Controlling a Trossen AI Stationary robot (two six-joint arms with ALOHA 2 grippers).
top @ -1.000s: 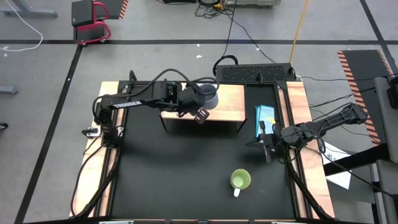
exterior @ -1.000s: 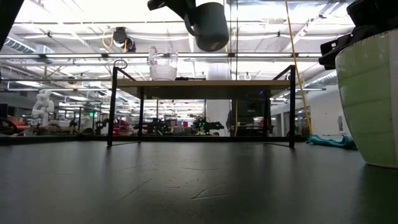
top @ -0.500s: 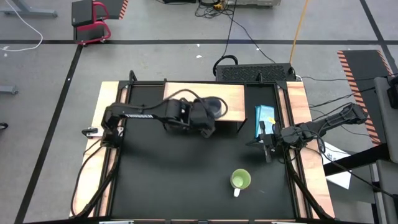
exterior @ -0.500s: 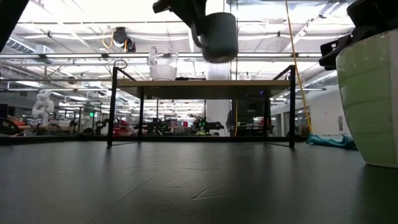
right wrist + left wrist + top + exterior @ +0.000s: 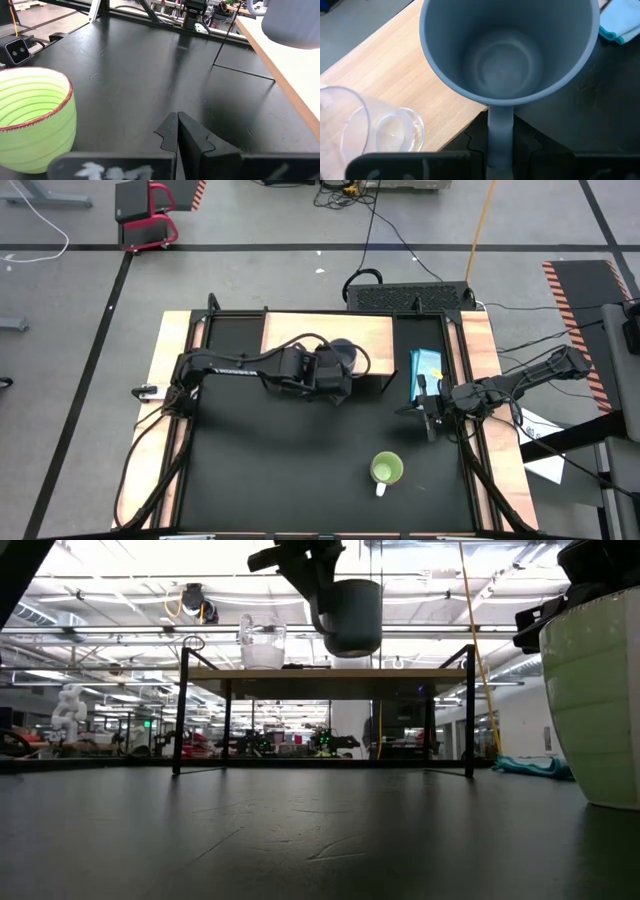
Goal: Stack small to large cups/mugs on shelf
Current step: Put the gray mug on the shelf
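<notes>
The green mug (image 5: 600, 700) is cut off by the side edge in the low view. From above, the left arm hides most of the grey mug (image 5: 343, 352) and all of the glass cup (image 5: 365, 122).

Left end effector (image 5: 335, 370) clamped, right end effector (image 5: 178, 131) closed

- Left arm (image 5: 235, 364): dark, slim jointed links; pale lettering strip along forearm; black cable looped above wrist.
- Right arm (image 5: 520, 383): same dark build, cables trailing from its base.
- Right gripper (image 5: 181, 131): two black, angular, tapered fingers.
</notes>
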